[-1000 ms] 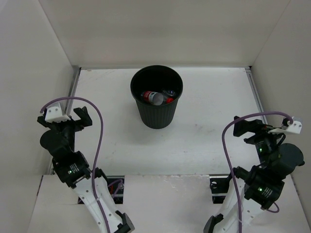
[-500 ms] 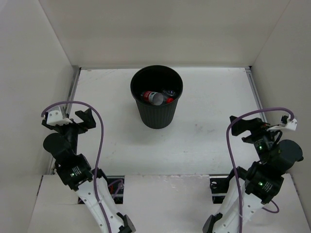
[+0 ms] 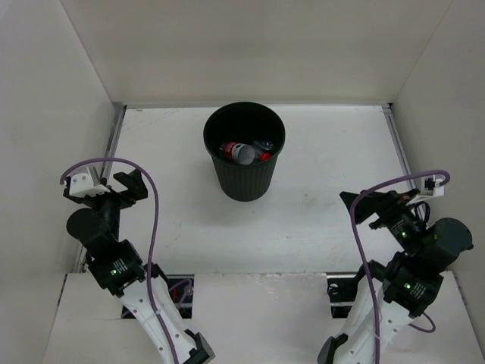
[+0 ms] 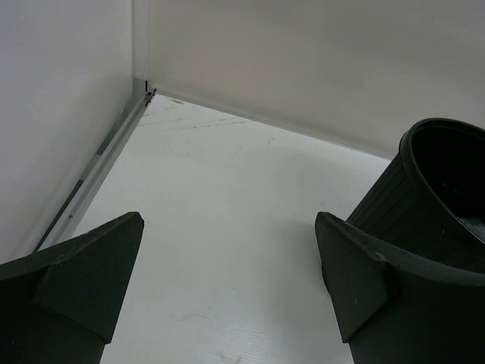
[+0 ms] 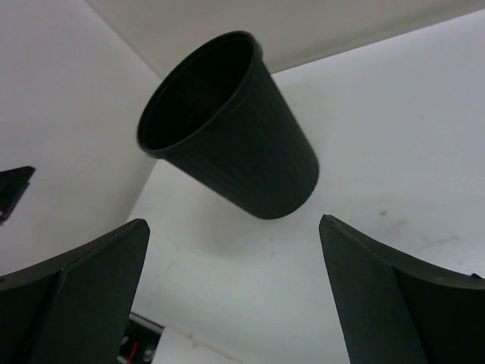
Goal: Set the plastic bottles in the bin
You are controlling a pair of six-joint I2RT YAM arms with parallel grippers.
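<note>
The round black bin (image 3: 244, 178) stands upright at the middle back of the table. Inside it lie the plastic bottles (image 3: 244, 152): I make out a red part, a pale cap and a clear one. The bin also shows at the right edge of the left wrist view (image 4: 436, 189) and tilted in the right wrist view (image 5: 242, 144). My left gripper (image 3: 106, 187) is open and empty at the near left. My right gripper (image 3: 369, 206) is open and empty at the near right. In both wrist views the grippers (image 4: 227, 262) (image 5: 235, 262) hold nothing.
White walls enclose the table on the left, back and right. A metal rail (image 4: 98, 155) runs along the left wall's foot. Purple cables (image 3: 148, 220) loop over both arms.
My right gripper has swung left, turning toward the bin. My left gripper has shifted slightly. The bin and the bottles have not moved.
</note>
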